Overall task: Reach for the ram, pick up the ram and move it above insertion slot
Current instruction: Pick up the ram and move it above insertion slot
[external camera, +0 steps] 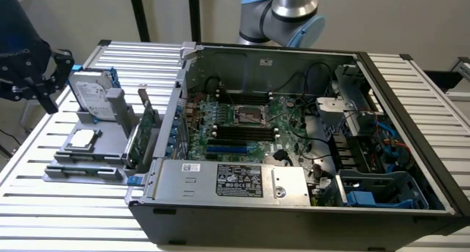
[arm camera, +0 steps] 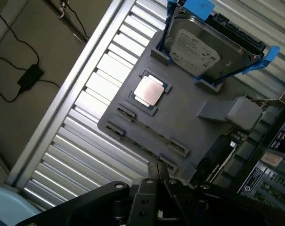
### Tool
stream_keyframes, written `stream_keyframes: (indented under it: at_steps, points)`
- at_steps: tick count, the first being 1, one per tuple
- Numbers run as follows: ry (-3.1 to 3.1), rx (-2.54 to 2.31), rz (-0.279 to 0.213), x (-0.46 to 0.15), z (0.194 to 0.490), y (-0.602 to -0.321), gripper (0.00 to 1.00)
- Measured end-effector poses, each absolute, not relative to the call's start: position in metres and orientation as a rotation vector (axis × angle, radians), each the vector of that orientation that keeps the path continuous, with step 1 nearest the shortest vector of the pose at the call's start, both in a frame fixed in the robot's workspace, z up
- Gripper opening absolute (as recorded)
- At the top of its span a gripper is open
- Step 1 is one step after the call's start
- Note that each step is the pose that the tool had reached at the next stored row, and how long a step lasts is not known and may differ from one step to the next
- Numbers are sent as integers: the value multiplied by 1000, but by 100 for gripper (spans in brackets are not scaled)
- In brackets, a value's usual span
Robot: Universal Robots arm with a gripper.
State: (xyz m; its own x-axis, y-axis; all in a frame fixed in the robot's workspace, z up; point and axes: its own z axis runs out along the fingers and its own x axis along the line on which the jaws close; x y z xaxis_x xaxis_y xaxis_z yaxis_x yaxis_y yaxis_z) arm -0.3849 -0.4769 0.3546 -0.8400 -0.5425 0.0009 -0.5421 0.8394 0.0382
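green, thin ram (external camera: 82,168) stands on edge along the grey tray's (arm camera: 194,132) near edge on the slatted bench (external camera: 44,208); black gripper (arm camera: 156,165) clenched, empty.

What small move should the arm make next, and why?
Probably move down and toward the long, thin green ram stick standing on edge along the near edge of the grey holder tray. The black end effector hangs apart from it, high at the exterior view's left, so the gap needs closing.

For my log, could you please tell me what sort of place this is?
Likely a robotics lab bench for PC assembly: an open case on a slatted table, an arm behind it, a tray holding a drive.
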Motion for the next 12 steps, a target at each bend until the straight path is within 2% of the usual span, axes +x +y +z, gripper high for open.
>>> stream_keyframes:
  at_steps: [12]
  points:
    - [-2884, 1205, -55, -385, 343, -477, 11]
